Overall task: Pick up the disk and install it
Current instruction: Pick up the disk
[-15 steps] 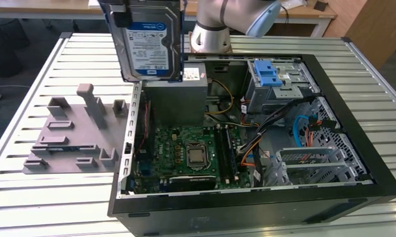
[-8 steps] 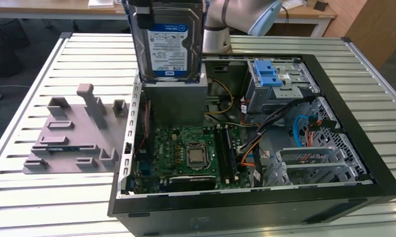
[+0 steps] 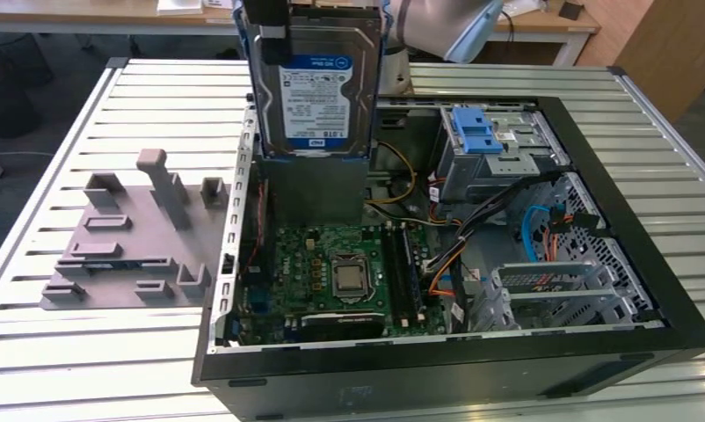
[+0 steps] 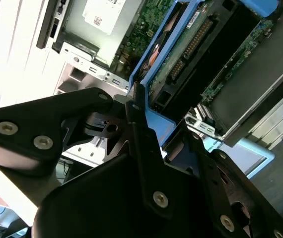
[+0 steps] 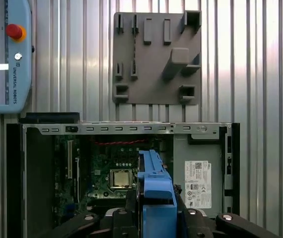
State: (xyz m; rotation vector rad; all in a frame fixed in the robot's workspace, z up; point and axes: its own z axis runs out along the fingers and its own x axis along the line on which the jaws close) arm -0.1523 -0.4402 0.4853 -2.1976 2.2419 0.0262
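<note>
The disk [image 3: 315,88] hangs upright above the back of the open computer case [image 3: 446,374], label with a blue band facing the exterior camera, blue bracket along its edges. My gripper [image 3: 317,22] is shut on its upper end. In the second wrist view the dark fingers [image 4: 141,144] clamp the blue bracket of the disk [image 4: 201,44], whose circuit-board side shows. In the first wrist view the disk's blue edge [image 5: 155,183] runs out from my gripper [image 5: 156,220] over the motherboard [image 5: 116,168].
A silver drive cage with a blue latch [image 3: 491,141] sits at the case's far corner, towards the exterior view's right. The grey power-supply box [image 5: 198,183] lies below the disk. A grey fixture plate [image 3: 130,246] rests on the slatted metal table [image 3: 47,352]. A teach pendant [image 5: 5,54] lies nearby.
</note>
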